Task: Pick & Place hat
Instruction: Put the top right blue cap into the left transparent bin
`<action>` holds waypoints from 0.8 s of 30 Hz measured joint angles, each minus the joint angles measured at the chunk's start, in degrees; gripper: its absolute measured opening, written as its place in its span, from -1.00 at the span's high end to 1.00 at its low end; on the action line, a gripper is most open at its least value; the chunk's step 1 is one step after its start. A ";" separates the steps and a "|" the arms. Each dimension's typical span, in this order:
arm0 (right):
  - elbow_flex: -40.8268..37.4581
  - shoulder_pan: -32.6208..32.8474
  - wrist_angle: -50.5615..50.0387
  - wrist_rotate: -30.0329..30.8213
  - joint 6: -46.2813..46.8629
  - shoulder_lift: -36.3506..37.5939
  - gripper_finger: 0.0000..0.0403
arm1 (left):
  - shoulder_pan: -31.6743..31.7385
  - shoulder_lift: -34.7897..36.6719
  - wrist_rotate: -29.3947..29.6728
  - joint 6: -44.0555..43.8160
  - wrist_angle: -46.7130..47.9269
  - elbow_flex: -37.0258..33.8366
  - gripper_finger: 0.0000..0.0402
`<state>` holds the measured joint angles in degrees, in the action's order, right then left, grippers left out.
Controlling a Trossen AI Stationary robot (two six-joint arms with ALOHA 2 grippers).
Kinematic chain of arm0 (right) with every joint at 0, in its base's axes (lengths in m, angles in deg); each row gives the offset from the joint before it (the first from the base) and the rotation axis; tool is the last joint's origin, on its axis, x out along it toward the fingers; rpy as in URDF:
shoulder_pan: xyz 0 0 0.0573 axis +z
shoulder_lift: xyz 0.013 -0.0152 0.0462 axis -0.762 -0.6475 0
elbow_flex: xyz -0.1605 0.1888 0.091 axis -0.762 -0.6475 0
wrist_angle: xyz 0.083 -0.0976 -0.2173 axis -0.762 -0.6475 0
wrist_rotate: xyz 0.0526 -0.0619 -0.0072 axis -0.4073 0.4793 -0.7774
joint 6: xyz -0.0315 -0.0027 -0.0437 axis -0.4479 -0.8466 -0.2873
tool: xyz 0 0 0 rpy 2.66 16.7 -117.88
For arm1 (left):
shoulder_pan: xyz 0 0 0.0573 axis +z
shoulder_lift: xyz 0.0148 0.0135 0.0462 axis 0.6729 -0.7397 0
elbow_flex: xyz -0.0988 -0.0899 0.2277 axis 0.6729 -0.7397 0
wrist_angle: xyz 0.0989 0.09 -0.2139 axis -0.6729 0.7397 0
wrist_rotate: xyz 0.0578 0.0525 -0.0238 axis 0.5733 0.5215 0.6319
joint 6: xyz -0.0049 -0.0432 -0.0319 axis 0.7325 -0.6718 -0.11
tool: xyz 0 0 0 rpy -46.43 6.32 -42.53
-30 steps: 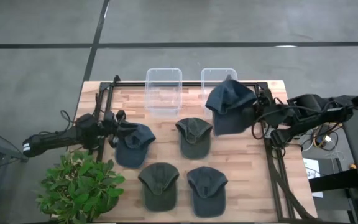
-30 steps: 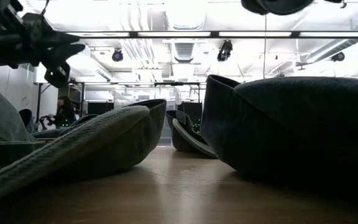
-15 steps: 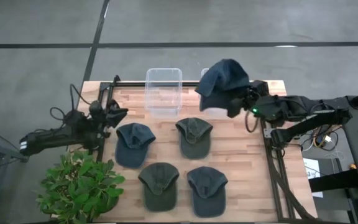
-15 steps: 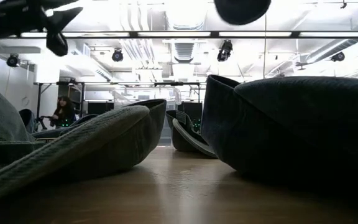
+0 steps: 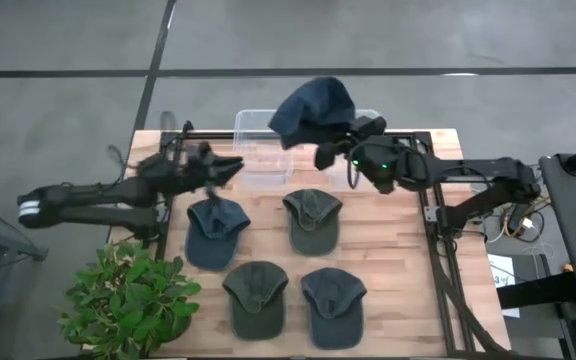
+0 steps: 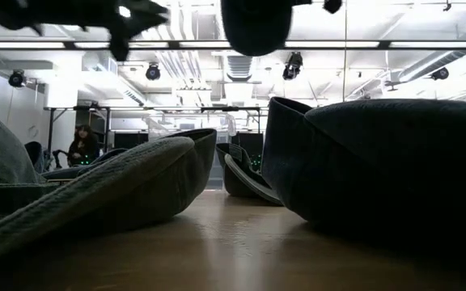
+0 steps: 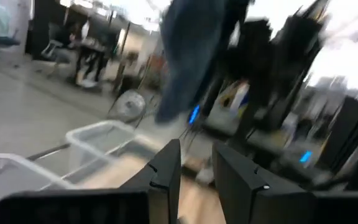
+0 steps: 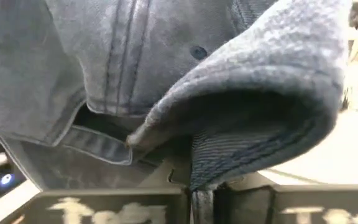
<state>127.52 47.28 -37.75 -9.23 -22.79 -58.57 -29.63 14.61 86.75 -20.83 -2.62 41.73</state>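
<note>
My right gripper (image 5: pixel 324 154) is shut on a dark blue cap (image 5: pixel 313 107) and holds it in the air over the far edge, above the two clear bins (image 5: pixel 263 150). The cap also shows at the top of the low view (image 6: pixel 255 24). My left gripper (image 5: pixel 232 166) is open and empty, raised beside the left bin. A second blue cap (image 5: pixel 215 230) lies flat on the table below it, crown up. Two green caps (image 5: pixel 311 220) (image 5: pixel 255 295) and another blue cap (image 5: pixel 333 305) also lie on the table. My right gripper pinches the cap's back rim beside the strap opening between its two fingers. The fingers come roughly level from the table's right side. The cap is lifted clear, and its crown with the top button (image 8: pixel 197 51) stands out beyond the fingers.
The right clear bin (image 5: pixel 360 120) is partly hidden under the held cap. A black frame rail (image 5: pixel 438 260) runs along the table's right side. A potted plant (image 5: pixel 133 295) stands at the near left corner. A person (image 6: pixel 78 145) shows far behind the table.
My right gripper has carried the blue cap up and toward the table's left along the far edge, from the right bin to between the bins. My left gripper has risen away from the left blue cap and gone right toward the left bin. That cap stays on the table.
</note>
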 joint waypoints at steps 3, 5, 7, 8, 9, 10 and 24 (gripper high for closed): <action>0.00 -1.44 7.17 -0.05 -3.25 -3.18 0.94 | -0.01 -5.08 0.75 3.18 1.42 2.44 0.58; 0.00 -2.22 9.45 -0.10 -4.22 -4.87 0.94 | 0.07 -7.39 2.37 3.45 -0.22 4.78 0.58; 0.02 -2.90 9.71 -0.22 -4.47 -6.06 0.94 | 0.18 -9.15 4.58 3.25 -0.12 6.03 0.58; 0.02 -3.17 9.68 -0.27 -4.46 -6.46 0.94 | 0.24 -10.10 5.43 3.11 0.18 6.67 0.58; 0.02 -3.39 9.67 -0.31 -4.05 -6.79 0.94 | 0.24 -10.86 6.28 2.83 0.28 7.26 0.58; 0.02 -3.59 9.69 -0.46 -3.37 -7.08 0.94 | 0.24 -11.45 6.78 2.65 0.98 7.67 0.58; 0.07 -4.73 10.30 -8.90 -2.30 -7.98 0.94 | 1.65 -16.51 10.44 -2.04 0.46 10.61 0.57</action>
<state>127.59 42.54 -27.44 -18.12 -25.08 -66.55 -27.98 -1.90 97.19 -22.87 -2.16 52.34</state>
